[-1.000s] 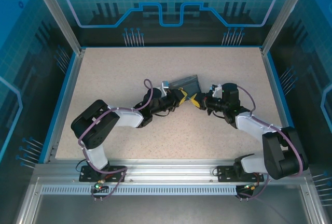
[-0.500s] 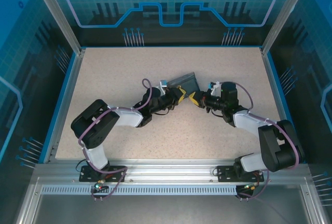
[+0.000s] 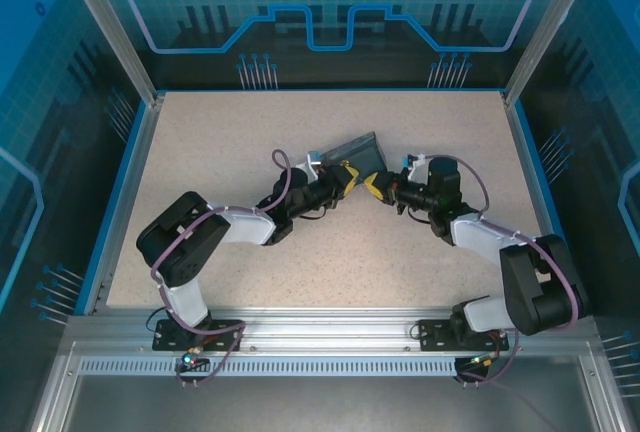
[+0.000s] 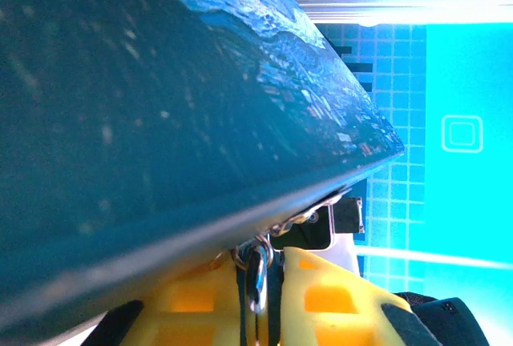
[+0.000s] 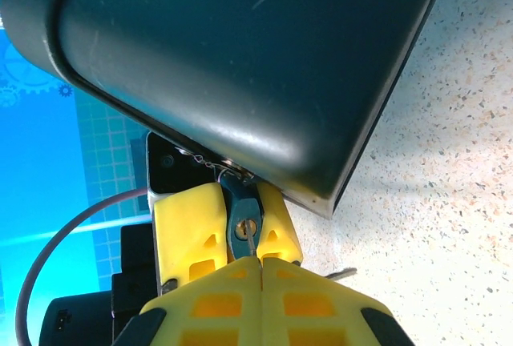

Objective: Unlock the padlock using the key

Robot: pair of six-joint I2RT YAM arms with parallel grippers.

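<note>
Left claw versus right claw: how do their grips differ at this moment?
The left claw has its fingers slightly apart, clamped on the dark padlock at the box's edge; the right claw has its fingers pressed together, pinching the thin key. The left claw points in from the left, the right claw from the right, tips facing. Both have yellow fingers and meet at that edge.

— How did the robot look?
— The left arm (image 3: 245, 224) and right arm (image 3: 490, 242) had black joints, white shells and purple cables (image 3: 289, 180) along them.
— And the fingers (image 5: 200, 306)?
— Yellow plastic, with small triangular recesses.
</note>
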